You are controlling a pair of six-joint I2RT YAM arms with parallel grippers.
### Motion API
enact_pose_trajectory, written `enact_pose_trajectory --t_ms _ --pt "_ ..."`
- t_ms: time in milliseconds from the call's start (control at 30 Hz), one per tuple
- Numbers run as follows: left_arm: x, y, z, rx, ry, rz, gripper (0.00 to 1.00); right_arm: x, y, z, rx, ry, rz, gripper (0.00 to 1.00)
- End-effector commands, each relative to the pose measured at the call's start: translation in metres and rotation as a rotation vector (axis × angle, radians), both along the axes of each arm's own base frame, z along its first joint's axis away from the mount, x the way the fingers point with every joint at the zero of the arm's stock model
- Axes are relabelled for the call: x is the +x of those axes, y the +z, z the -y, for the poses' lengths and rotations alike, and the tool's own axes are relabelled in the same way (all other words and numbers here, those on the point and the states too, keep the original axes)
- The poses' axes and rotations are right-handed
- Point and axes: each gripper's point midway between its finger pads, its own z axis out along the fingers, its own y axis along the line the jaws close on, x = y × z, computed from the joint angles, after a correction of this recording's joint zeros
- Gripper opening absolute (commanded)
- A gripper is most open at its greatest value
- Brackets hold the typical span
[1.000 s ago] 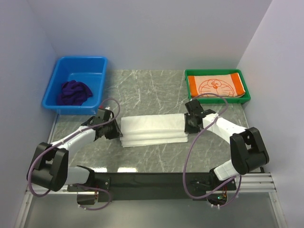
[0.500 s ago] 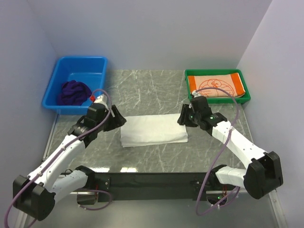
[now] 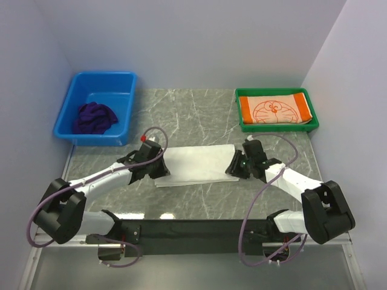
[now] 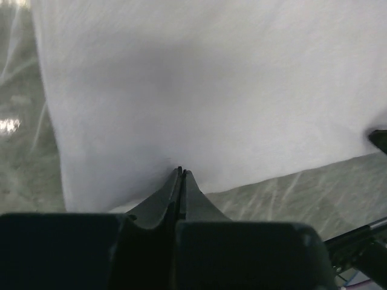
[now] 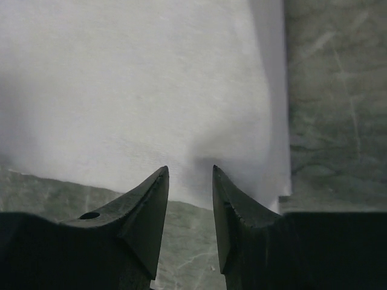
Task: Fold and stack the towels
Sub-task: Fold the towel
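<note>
The white towel (image 3: 196, 163) lies folded into a long strip on the marble table, and it fills the upper part of both wrist views (image 4: 211, 90) (image 5: 139, 90). My left gripper (image 3: 162, 172) (image 4: 181, 171) is shut, its tips just over the towel's near left edge. Over the near right edge, my right gripper (image 3: 233, 168) (image 5: 190, 170) stands open, a finger on each side of a small stretch of cloth. The orange cartoon towel (image 3: 275, 111) lies folded flat in the green tray (image 3: 242, 124). The dark purple towel (image 3: 95, 116) sits bunched in the blue bin (image 3: 124, 96).
The blue bin stands at the back left and the green tray at the back right. Grey walls close the table in on three sides. Cables loop off both arms, and a black rail (image 3: 193, 229) runs along the near edge.
Both arms rose off the towel ends, then came back down over its near edge. The left gripper opened wide and then shut. The towel's right end now lies slightly skewed.
</note>
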Motion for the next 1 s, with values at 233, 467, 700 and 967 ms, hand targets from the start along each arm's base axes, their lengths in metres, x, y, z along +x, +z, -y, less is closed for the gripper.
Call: enact_pose_trajectory --t_ms 233,467,700,967 --pt "-0.037 -0.047 -0.034 0.025 0.133 -0.093 0.01 -0.004 -0.022 0.031 0.115 -0.200 -0.038 0.41" --pt "-0.033 -0.028 -0.049 0.071 0.184 -0.056 0.04 0.008 0.011 0.034 0.122 -0.172 0.080 0.41" --pt "0.000 0.031 -0.035 -0.032 0.211 0.110 0.42 0.052 0.074 0.009 0.228 -0.074 0.285 0.41" --pt "0.022 0.012 -0.029 0.015 0.219 0.069 0.26 0.116 0.081 0.001 0.230 -0.115 0.341 0.41"
